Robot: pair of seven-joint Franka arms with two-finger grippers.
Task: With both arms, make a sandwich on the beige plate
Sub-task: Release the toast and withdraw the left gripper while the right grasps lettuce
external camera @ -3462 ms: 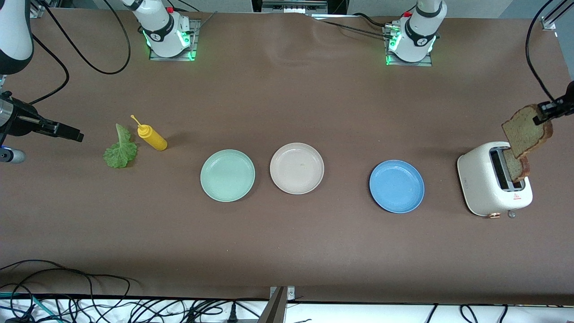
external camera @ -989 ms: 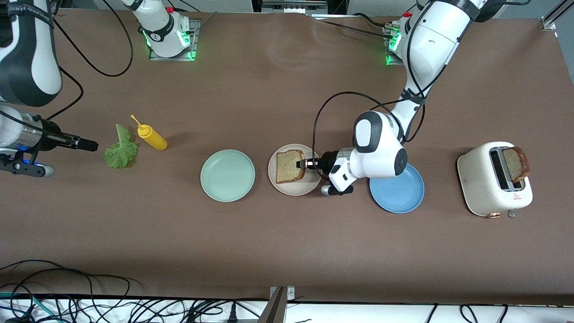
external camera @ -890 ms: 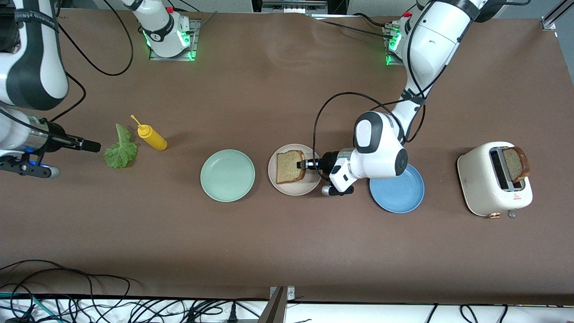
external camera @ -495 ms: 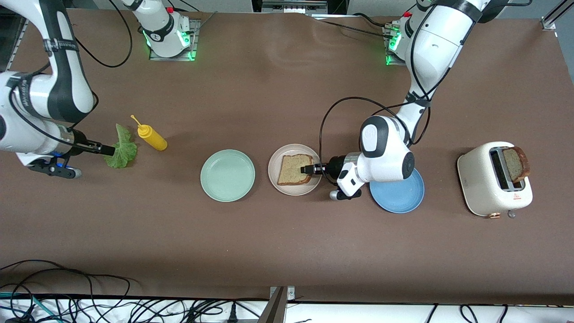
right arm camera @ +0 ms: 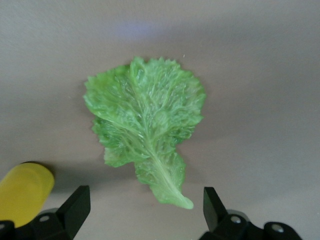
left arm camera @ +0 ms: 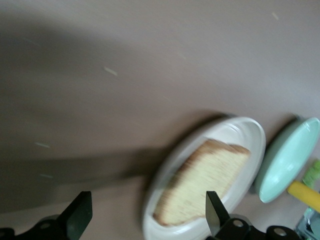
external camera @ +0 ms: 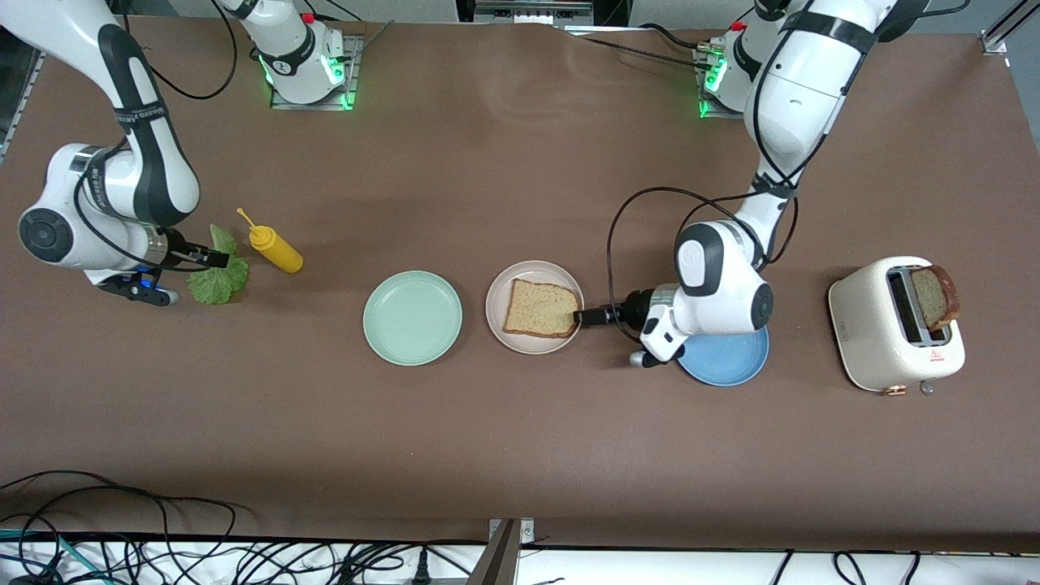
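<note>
One brown bread slice [external camera: 540, 309] lies flat on the beige plate [external camera: 508, 286]. My left gripper [external camera: 580, 317] is open at that plate's rim, on the side toward the blue plate, with nothing in it. In the left wrist view the gripper [left arm camera: 147, 220] straddles the plate's edge [left arm camera: 252, 137], with the bread [left arm camera: 202, 182] ahead of it. A second slice [external camera: 933, 296] stands in the toaster [external camera: 877, 333]. The green lettuce leaf [external camera: 215, 280] lies on the table at the right arm's end. My right gripper [external camera: 216, 258] hovers over it, open, and the leaf's stem [right arm camera: 170, 187] lies between its tips [right arm camera: 144, 210].
A yellow squeeze bottle [external camera: 276, 249] lies beside the lettuce, close to the right gripper. The mint green plate [external camera: 412, 317] sits beside the beige plate toward the right arm's end. The blue plate [external camera: 731, 361] lies partly under the left wrist.
The left gripper opened and let go of the bread, which now lies flat on the beige plate, and drew back toward the blue plate. The right gripper moved in over the lettuce.
</note>
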